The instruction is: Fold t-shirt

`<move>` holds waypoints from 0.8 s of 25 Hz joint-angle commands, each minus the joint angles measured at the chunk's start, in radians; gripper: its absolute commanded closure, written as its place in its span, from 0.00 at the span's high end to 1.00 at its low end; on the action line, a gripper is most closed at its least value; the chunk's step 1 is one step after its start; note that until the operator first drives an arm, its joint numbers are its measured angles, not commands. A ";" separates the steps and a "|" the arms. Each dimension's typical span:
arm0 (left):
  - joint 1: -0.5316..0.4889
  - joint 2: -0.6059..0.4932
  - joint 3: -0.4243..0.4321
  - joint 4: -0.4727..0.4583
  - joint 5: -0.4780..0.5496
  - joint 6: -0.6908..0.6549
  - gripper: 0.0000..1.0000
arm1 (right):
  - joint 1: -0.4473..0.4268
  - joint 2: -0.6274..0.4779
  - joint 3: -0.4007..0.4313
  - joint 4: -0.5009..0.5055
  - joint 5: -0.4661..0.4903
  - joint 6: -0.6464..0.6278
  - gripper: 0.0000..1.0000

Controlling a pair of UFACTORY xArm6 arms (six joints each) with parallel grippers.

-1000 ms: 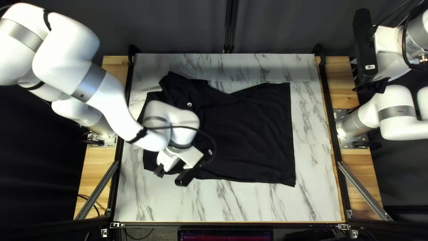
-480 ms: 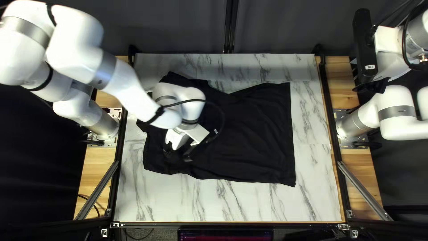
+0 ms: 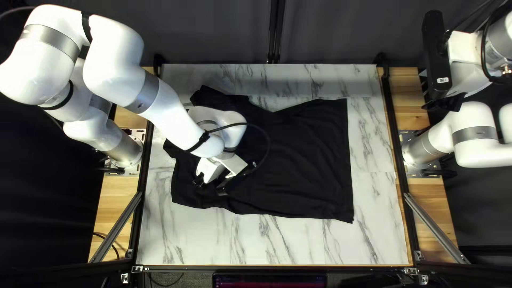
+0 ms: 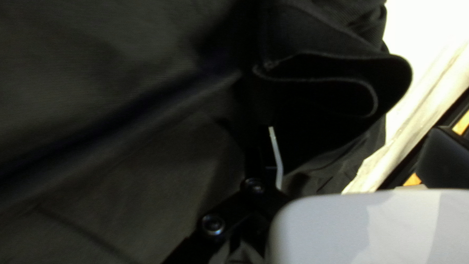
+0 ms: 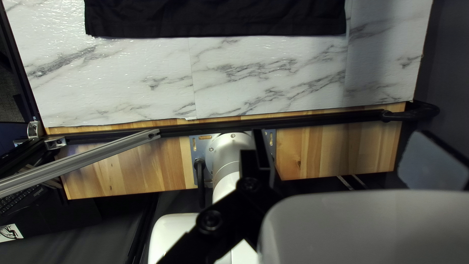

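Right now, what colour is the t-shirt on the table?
Black. The t-shirt shows best in the top left view, against the white marble-patterned table.

A bench [image 3: 280, 240] topped with white, grey-veined marble sheets stands before a dark curtain [image 3: 340, 32], pale wood borders [image 3: 114, 200] showing at both sides. Black rails [image 3: 394, 132] frame the marble, and silvery struts [image 3: 434, 228] slant outward from the near corners. A black post [image 3: 274, 32] rises behind the far edge. A black cable [image 3: 106, 240] loops across the wood at near left. In the right wrist view, a keyboard [image 5: 16, 198] lies below the bench's edge.
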 commanded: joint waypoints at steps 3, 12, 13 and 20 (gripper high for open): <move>-0.052 -0.039 0.018 -0.015 0.014 -0.034 1.00 | 0.000 0.000 0.000 0.000 0.000 0.000 1.00; -0.107 -0.102 0.034 -0.002 0.023 -0.093 1.00 | 0.000 0.000 0.000 0.000 0.000 0.000 1.00; -0.102 -0.097 0.035 -0.001 0.021 -0.087 1.00 | 0.000 0.000 0.000 0.000 0.000 0.000 1.00; -0.077 -0.082 0.028 0.010 0.025 -0.070 1.00 | 0.000 0.000 0.000 0.000 0.000 0.000 1.00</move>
